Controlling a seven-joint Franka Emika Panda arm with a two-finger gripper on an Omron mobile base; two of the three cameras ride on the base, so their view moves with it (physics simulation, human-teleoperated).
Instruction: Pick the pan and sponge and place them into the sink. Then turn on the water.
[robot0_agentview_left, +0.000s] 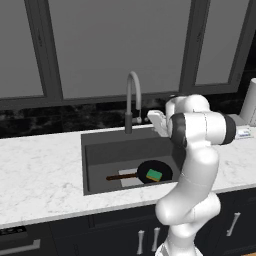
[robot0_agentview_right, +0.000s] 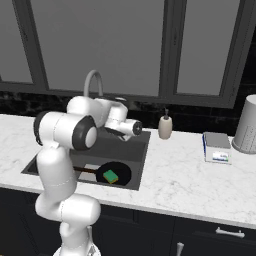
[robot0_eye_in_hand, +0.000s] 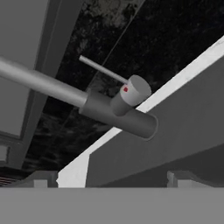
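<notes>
The black pan (robot0_agentview_left: 155, 171) is lying on the floor of the dark grey sink (robot0_agentview_left: 95, 150), its long brown handle pointing toward the basin's left side in the left base view. The green-topped sponge (robot0_agentview_left: 154, 175) is resting inside the pan, on its flat bottom, with its yellow layer showing along the edge. The sink is sitting in the white marble tabletop (robot0_agentview_left: 40, 175), and no stream is falling from the tall curved faucet (robot0_agentview_left: 131, 100) behind the basin.

The gripper (robot0_eye_in_hand: 109, 180) is hanging above the sink's back edge, close to the base of the faucet, with its jaws standing wide apart and nothing between them. In the hand view the faucet's thick grey body (robot0_eye_in_hand: 118, 114) is lying just ahead of the fingertips (robot0_eye_in_hand: 40, 178), and its thin lever (robot0_eye_in_hand: 103, 70) is sticking out from a round cap marked with a small red dot.

On the tabletop to the right of the sink, a soap dispenser (robot0_agentview_right: 165, 126) is standing near the back wall, with a blue-and-white box (robot0_agentview_right: 217, 147) and a grey perforated canister (robot0_agentview_right: 247, 125) further along
</notes>
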